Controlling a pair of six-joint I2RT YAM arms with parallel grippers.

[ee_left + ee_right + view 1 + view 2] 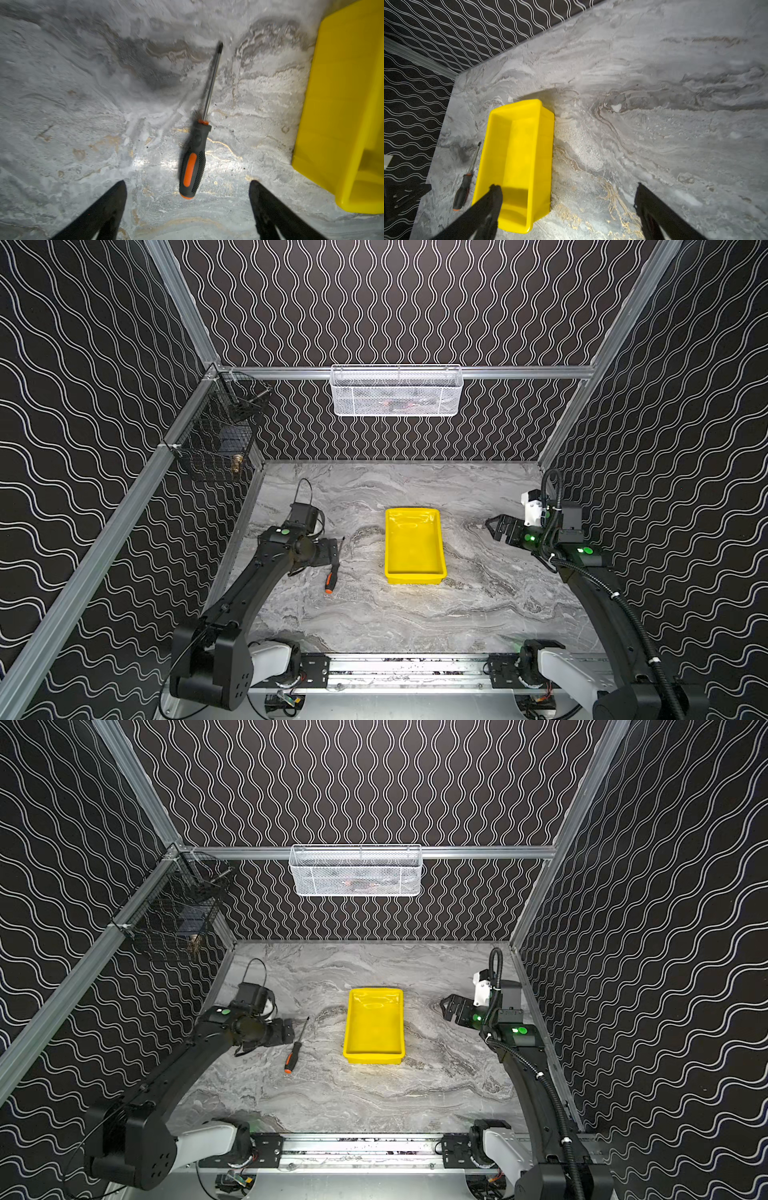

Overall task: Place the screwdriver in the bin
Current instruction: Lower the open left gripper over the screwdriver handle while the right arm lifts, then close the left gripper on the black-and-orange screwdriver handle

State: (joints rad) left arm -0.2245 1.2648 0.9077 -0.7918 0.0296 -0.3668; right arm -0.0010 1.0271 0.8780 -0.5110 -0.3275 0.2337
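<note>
A: While the left gripper [187, 182] hangs with jaws spread, where's the slim black-and-orange screwdriver [193, 160]?
B: Flat on grey marble table [83, 104], left of shallow yellow plastic bin [342, 93], apart. Straddle handle, lower, pinch square.

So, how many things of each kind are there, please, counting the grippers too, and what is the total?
Screwdriver: 1
Yellow bin: 1
Wire baskets: 2, white basket and black basket
Grippers: 2, left gripper and right gripper
Total: 6
</note>
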